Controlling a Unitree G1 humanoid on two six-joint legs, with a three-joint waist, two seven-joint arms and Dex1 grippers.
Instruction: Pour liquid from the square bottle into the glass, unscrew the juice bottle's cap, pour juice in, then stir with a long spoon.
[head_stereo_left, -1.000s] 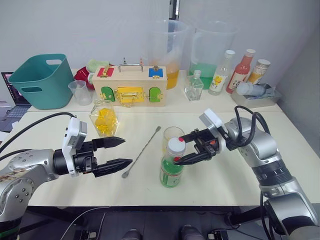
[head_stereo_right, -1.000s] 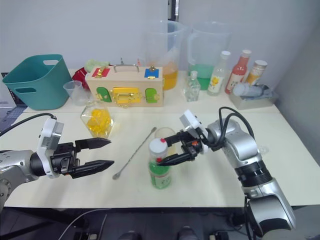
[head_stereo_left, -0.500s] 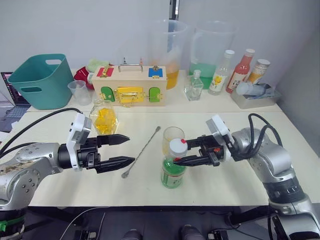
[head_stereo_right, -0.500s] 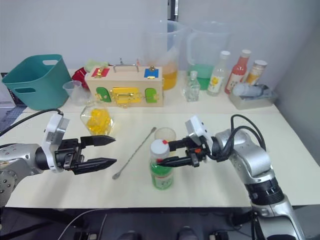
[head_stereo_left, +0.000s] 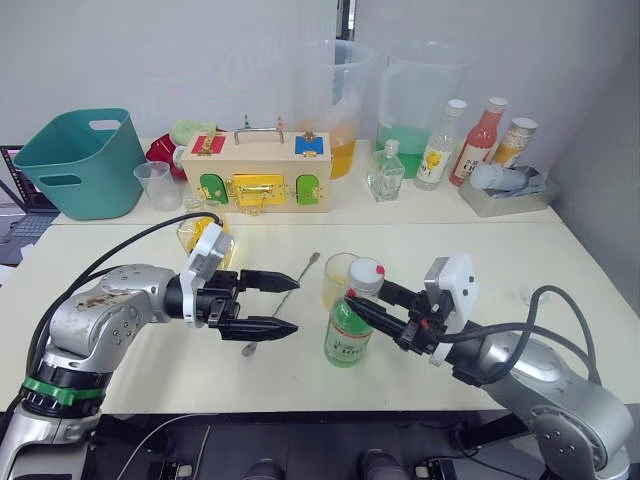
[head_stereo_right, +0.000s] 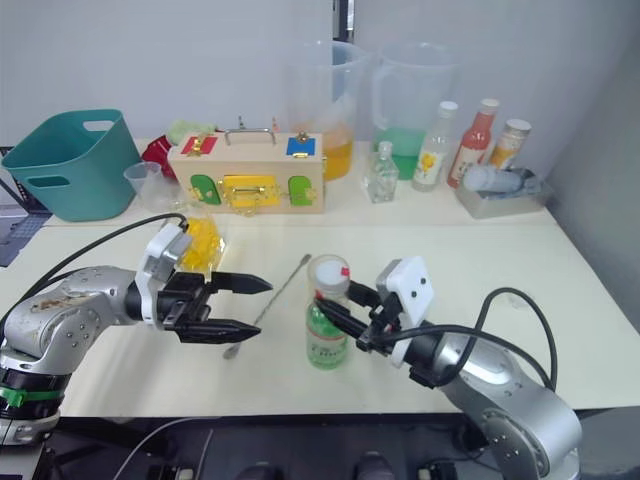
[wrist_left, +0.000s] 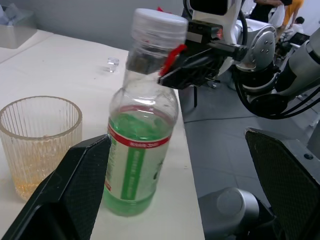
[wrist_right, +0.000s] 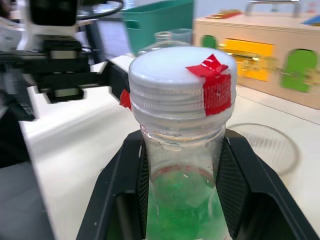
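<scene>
The juice bottle, with its green-and-white label and pale green juice, leans slightly at the table's middle front. Its white cap carries red tape. My right gripper is shut on the bottle's neck just under the cap, one finger on each side. Just behind the bottle stands the glass, with a little yellow-orange liquid at its bottom. My left gripper is open, pointing at the bottle from its left. The long spoon lies partly under it. The square bottle stands behind my left wrist.
Along the back stand a teal basket, a small plastic cup, a wooden latch box, two large pitchers, a small square glass bottle, several bottles and a grey tray.
My right arm has dropped lower, and its fingers now close on the bottle's neck under the cap. The bottle leans. My open left gripper has moved right, towards the bottle.
</scene>
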